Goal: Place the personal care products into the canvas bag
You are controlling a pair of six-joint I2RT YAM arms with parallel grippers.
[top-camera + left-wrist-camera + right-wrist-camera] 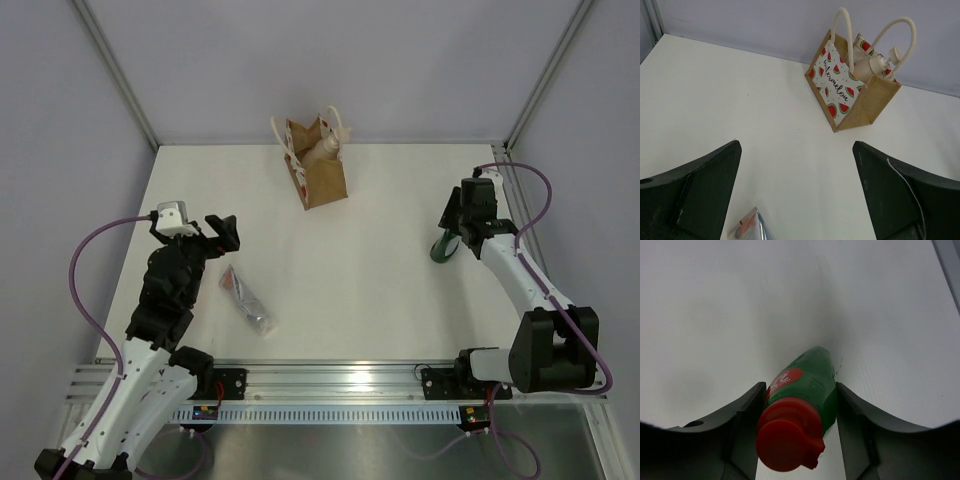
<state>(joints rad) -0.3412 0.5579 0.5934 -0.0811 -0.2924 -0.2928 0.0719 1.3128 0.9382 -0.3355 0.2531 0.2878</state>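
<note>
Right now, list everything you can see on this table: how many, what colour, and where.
bag: one, tan-brown with a cream watermelon-print side and cream handles, far middle of the table.
pump bottle: one, beige, inside the bag, pump head poking out.
tube: one, silvery, lying on the table near the left arm.
green bottle: one, dark green with a red cap, right side of the table.
table: one, white.
left end effector: one, black, open and holding nothing, above the table near the tube.
right end effector: one, black, closed on the green bottle.
</note>
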